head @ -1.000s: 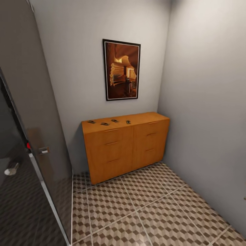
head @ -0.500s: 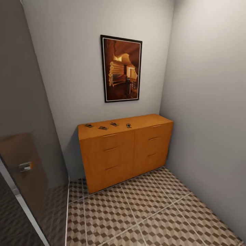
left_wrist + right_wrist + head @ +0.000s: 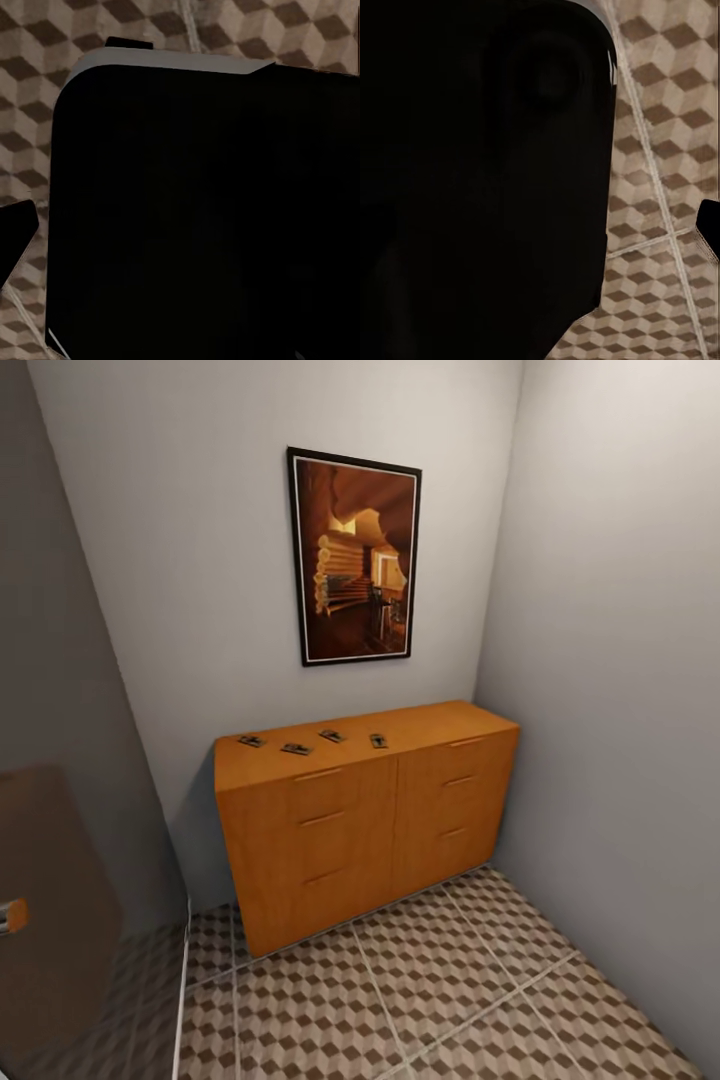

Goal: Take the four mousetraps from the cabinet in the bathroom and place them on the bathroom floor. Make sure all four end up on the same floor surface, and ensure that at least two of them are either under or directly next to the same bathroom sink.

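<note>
Several small flat brown mousetraps with dark metal parts lie in a row on the left half of an orange-brown wooden cabinet [image 3: 360,830]: one far left [image 3: 251,741], one beside it [image 3: 296,749], another further right [image 3: 332,736]. The cabinet stands against the back wall, in the corner. The bathroom floor [image 3: 450,1000] of cube-patterned tiles spreads out in front of it. The bathroom sink is out of view. In both wrist views a big black robot part blocks most of the picture, with floor tiles [image 3: 30,112] [image 3: 660,150] around it. I cannot make out the state of either gripper.
A framed picture [image 3: 355,555] hangs above the cabinet. A grey wall [image 3: 620,710] closes the right side. A dark brown door panel [image 3: 50,900] with a handle stands at the lower left. Floor room lies between me and the cabinet.
The head view has shifted, so the camera moved: the cabinet sits a bit lower and larger, and the glass door at left has slid mostly out of the picture. The mousetraps lie as before.
</note>
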Controlling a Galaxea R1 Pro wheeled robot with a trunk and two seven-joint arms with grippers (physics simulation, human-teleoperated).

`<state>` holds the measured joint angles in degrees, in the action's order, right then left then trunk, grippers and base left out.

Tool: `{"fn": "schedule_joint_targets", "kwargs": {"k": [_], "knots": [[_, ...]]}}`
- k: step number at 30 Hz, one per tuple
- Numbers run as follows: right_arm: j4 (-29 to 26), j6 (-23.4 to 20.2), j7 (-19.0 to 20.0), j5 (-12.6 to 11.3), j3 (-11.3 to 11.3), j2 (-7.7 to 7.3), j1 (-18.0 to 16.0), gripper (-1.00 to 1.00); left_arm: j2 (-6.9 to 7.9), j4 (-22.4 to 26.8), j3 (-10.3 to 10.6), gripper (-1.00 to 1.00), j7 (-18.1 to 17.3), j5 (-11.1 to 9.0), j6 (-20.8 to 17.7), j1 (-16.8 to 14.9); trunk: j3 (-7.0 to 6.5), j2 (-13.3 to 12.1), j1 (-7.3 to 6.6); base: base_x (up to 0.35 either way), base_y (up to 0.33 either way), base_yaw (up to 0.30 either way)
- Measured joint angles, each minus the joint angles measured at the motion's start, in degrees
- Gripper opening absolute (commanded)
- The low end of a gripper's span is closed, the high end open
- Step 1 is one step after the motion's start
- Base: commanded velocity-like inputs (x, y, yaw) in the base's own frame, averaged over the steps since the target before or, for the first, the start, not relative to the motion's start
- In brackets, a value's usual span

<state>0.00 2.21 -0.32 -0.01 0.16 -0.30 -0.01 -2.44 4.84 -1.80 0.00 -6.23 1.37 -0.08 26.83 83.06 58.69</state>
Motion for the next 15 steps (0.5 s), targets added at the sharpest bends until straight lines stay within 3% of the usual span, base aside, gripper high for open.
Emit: {"fn": "schedule_joint_targets", "kwargs": {"k": [15], "knots": [[0.0,0.0,0.0,0.0,0.0,-0.05,0.0,1.0,0.0,0.0,0.0,1.0,0.0,0.0,0.0,0.0,0.0,0.0,0.0,0.323,0.0,0.0]]}}
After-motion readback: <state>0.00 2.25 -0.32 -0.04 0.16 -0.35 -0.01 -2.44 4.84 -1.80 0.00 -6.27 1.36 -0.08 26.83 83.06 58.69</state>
